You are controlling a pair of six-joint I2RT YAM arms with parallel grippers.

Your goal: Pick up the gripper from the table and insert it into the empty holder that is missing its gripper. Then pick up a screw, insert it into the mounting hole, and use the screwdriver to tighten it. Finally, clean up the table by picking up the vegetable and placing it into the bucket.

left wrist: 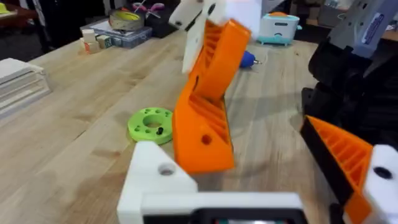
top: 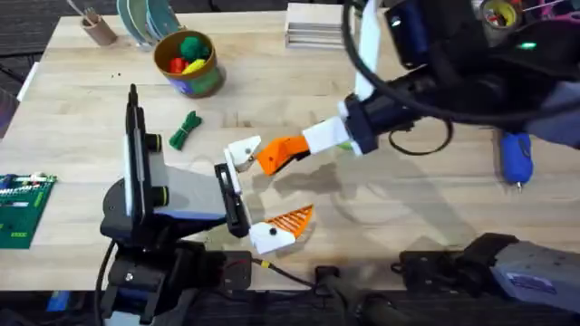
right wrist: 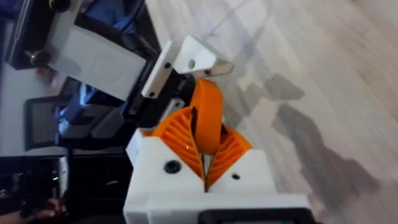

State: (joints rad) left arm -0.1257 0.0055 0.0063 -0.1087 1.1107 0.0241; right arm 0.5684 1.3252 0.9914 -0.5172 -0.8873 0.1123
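Step in hand: the first one, seating the gripper [top: 276,152] into the holder [top: 243,152].

My right pincer [right wrist: 205,165] is closed tight on the gripper; in the right wrist view its two orange pads [right wrist: 175,134] pinch the orange wedge between them, and the wedge's free end stands out beyond them toward the holder [right wrist: 193,59].

My left pincer [top: 249,195] is wide open and holds nothing. In the overhead view its bare white holder sits at about 12 o'clock from its other finger [top: 285,225], which carries an orange tip.

Position of the part: the gripper is off the table, at mid-table in the overhead view, with its leading end just beside the holder. Actual contact cannot be confirmed. The bucket [top: 188,63] lies toward 11 o'clock from it, the vegetable [top: 185,129] toward 9 o'clock and the screwdriver [top: 515,156] toward 3 o'clock.

Orientation: in the overhead view the long axis runs roughly 3 to 9 o'clock, with the free end pointing toward 9. In the left wrist view the gripper [left wrist: 208,99] hangs tilted above the holder [left wrist: 155,174].

Next move, as I judge it: align the long axis with the holder, then slide the part fully home before release. Misalignment risks jamming.
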